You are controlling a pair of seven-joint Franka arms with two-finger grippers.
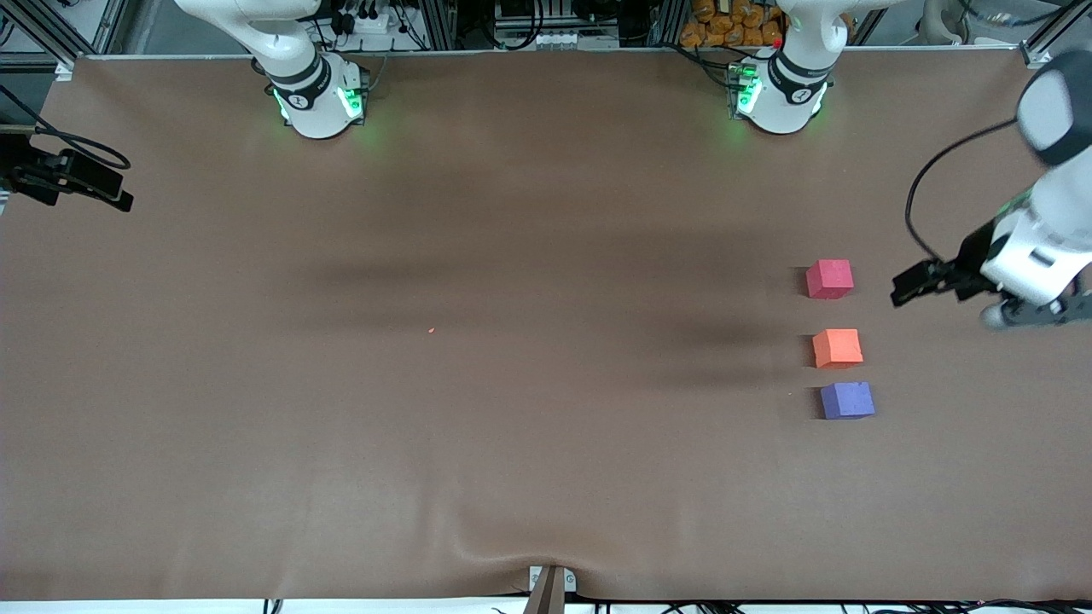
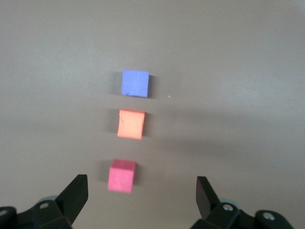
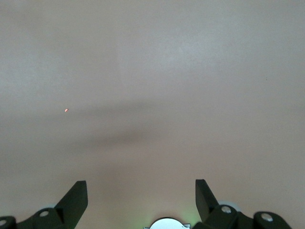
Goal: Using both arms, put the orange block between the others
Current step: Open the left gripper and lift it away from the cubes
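Three small cubes lie in a row on the brown table near the left arm's end. The orange block (image 1: 837, 348) (image 2: 131, 124) sits between the others: the pinkish-red cube (image 1: 829, 279) (image 2: 121, 176) is farther from the front camera and the purple-blue cube (image 1: 847, 400) (image 2: 135, 83) is nearer. The orange block stands closer to the purple-blue cube, with a small gap to each. My left gripper (image 1: 904, 288) (image 2: 142, 191) hangs open and empty in the air beside the row, touching none of them. My right gripper (image 1: 115, 194) (image 3: 141, 191) waits open and empty at the right arm's end of the table.
A tiny orange speck (image 1: 432, 330) (image 3: 66, 110) lies on the table mat (image 1: 512, 426) near its middle. The two arm bases (image 1: 320, 98) (image 1: 778, 94) stand along the edge farthest from the front camera. A small bracket (image 1: 550, 584) sits at the nearest edge.
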